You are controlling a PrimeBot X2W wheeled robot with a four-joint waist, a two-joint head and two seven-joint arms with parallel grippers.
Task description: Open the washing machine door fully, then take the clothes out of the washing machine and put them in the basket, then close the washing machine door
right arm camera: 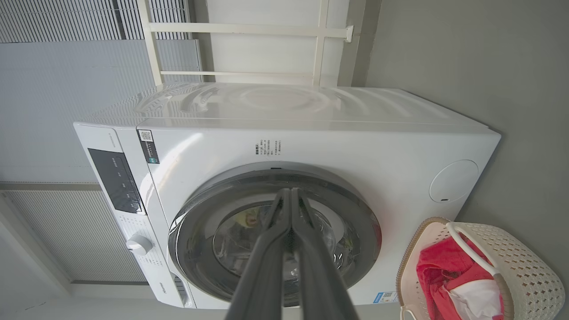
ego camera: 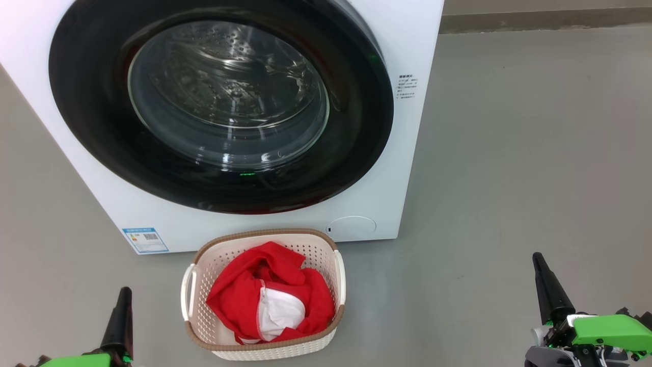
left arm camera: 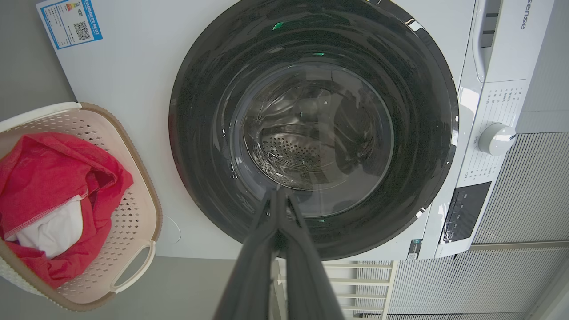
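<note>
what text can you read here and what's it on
"sense": brand lettering, cut by the picture edge, on the washing machine top front.
blue sticker: print too small.
label beside the washing machine door: too small.
control panel markings: blurred.

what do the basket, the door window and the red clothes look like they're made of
The basket: likely moulded plastic, matte cream, given its regular perforations; the brown rim looks woven. The window of the washing machine door: seemingly clear glass, glossy, with sharp reflections and the drum visible through it. The clothes: soft fabric, matte red, crumpled into folds.
</note>
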